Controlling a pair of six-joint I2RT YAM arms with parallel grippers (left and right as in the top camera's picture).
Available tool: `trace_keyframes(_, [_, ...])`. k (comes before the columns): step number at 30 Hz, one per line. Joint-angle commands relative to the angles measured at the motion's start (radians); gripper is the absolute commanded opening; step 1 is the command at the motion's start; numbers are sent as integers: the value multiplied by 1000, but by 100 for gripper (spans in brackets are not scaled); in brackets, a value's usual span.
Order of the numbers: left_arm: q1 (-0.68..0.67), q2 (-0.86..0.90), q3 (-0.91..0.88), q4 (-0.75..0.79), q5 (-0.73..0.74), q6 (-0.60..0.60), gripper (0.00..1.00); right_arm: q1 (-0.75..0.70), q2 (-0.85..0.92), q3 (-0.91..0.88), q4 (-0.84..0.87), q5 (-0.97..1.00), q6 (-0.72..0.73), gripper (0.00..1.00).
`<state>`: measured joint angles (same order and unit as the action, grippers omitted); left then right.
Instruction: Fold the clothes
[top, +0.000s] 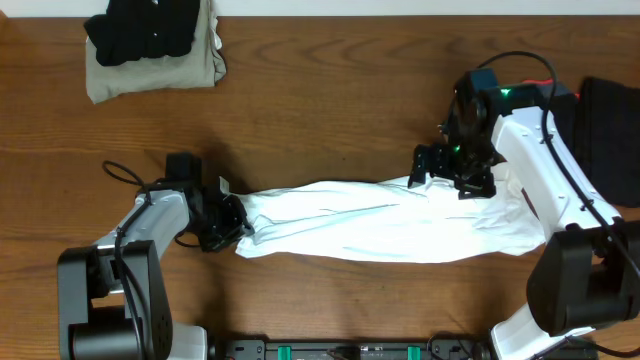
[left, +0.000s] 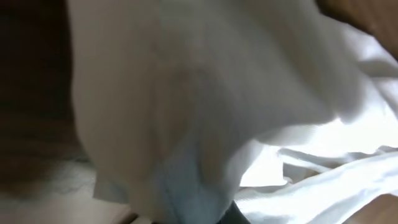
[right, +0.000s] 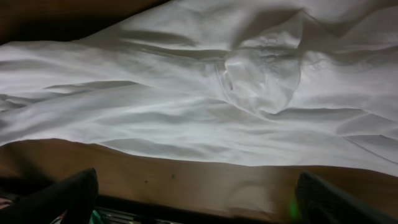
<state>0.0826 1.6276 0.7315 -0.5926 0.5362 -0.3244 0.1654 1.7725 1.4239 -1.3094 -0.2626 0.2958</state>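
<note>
**A:** How far along is the folding?

**B:** Not far for the main piece, I'd judge. Well apart from the left gripper's fingers, in the far corner, a soft black folded garment lies on a khaki folded cloth garment. Those two look finished. The large, thin, wrinkled white shirt is only drawn out into a long rumpled band on the brown wooden table, with no clean fold in it yet.

**A:** And the grippers?

**B:** The left gripper is pinched tight on the shirt's left end. In its wrist view the cloth is bunched right against the lens and hides the fingers. The band runs from that pinch across to the right gripper. Its fingers stand wide apart and hold nothing. The shirt lies just ahead of the fingertips, with a strip of bare wood between.

**A:** What is the fabric like?

**B:** It is light and limp, full of long soft creases, and thin enough that a rounded doubled layer shows through near the right fingers. It will likely slump unless it is spread flat. Beyond those fingers, at the table's edge, lies a flat black cloth piece. I cannot tell whether it is folded. What is left, I think, is flattening the shirt, turning the sleeves in and folding it.
</note>
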Motion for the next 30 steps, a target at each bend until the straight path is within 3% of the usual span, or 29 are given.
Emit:
trace_keyframes(1, [14, 18, 19, -37, -120, -21, 6, 16, -3, 14, 0, 23, 3, 99])
trace_keyframes(9, [26, -2, 157, -203, -291, -74, 6, 40, -3, 13, 1, 38, 3, 99])
trace_keyframes(20, [13, -33, 298, -381, -321, -69, 6, 41, -3, 5, 20, 54, 3, 99])
trace_keyframes(30, [-169, -174, 303, -404, -324, 3, 6, 62, -3, -48, 77, 45, 22, 99])
